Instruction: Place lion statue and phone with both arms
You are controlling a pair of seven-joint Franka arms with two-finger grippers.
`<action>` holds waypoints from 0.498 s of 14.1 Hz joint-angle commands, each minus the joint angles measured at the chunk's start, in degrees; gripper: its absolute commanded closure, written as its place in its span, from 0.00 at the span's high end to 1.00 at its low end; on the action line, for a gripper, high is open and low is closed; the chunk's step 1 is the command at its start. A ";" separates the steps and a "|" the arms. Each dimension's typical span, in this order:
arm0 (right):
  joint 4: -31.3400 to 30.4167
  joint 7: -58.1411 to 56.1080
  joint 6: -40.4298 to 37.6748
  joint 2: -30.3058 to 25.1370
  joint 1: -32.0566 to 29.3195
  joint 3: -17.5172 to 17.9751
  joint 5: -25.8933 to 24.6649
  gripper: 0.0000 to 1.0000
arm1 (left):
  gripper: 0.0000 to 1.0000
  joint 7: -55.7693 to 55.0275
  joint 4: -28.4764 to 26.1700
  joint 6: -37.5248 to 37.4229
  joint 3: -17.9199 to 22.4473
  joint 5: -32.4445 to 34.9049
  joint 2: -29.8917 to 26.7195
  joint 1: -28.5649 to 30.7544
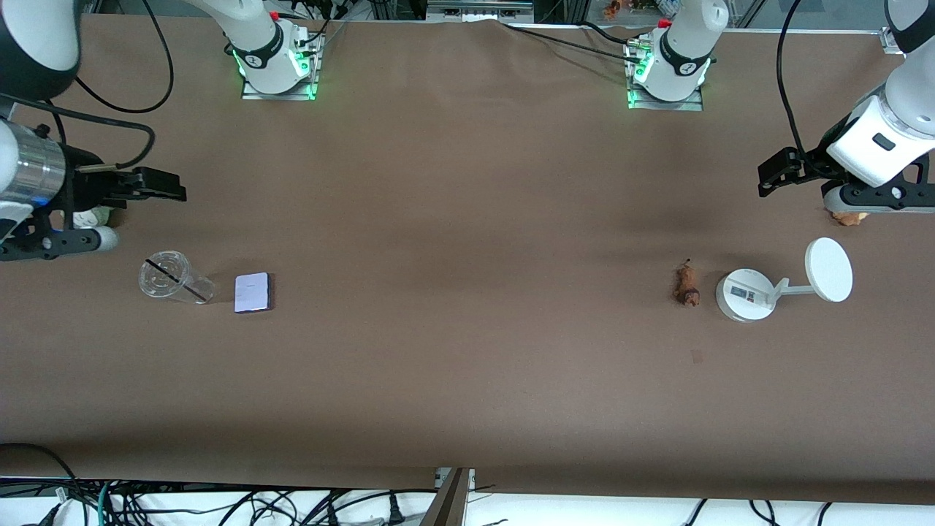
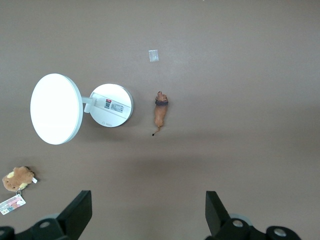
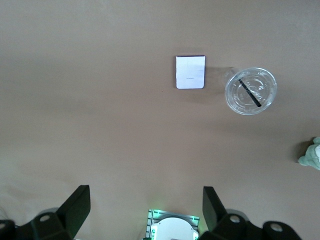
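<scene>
The phone (image 1: 253, 292) (image 3: 190, 72), a flat pale lavender rectangle, lies on the brown table toward the right arm's end, beside a clear cup (image 1: 169, 276). The lion statue (image 1: 686, 286) (image 2: 160, 112), small and orange-brown with a dark tail tip, lies toward the left arm's end next to a white stand (image 1: 745, 294). My right gripper (image 1: 172, 188) (image 3: 146, 197) hangs open and empty over bare table, apart from the phone. Over bare table near the table's end, my left gripper (image 1: 774, 174) (image 2: 148, 200) is also open and empty, apart from the lion.
The clear cup (image 3: 250, 91) holds a dark straw. The white stand's disc (image 1: 828, 269) (image 2: 55, 108) sticks out sideways. A brown plush (image 1: 849, 217) (image 2: 18, 178) and a grey-green plush (image 1: 93, 216) (image 3: 312, 155) sit at the table's two ends. Arm bases (image 1: 276, 62) stand along the edge farthest from the camera.
</scene>
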 commanded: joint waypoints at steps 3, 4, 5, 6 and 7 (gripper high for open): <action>-6.01 0.71 0.02 -6.32 -10.94 14.47 -8.58 0.99 | 1.00 -0.14 0.65 -0.99 0.31 -1.27 -0.34 -0.32; -9.01 0.54 1.42 -8.25 -11.11 14.48 -8.59 0.99 | 1.00 -0.14 0.65 -0.99 0.31 -1.27 -0.34 -0.32; -12.34 0.28 2.57 -10.19 -11.55 14.56 -8.68 0.99 | 1.00 -0.14 0.65 -0.99 0.31 -1.27 -0.34 -0.32; -14.99 0.19 3.97 -12.03 -12.60 14.91 -8.59 0.99 | 1.00 -0.14 0.65 -0.99 0.22 -1.27 -0.34 -0.32; -18.41 0.19 6.25 -14.92 -14.35 15.96 -8.59 0.99 | 1.00 -0.14 0.65 -0.99 0.22 -1.27 -0.34 -0.32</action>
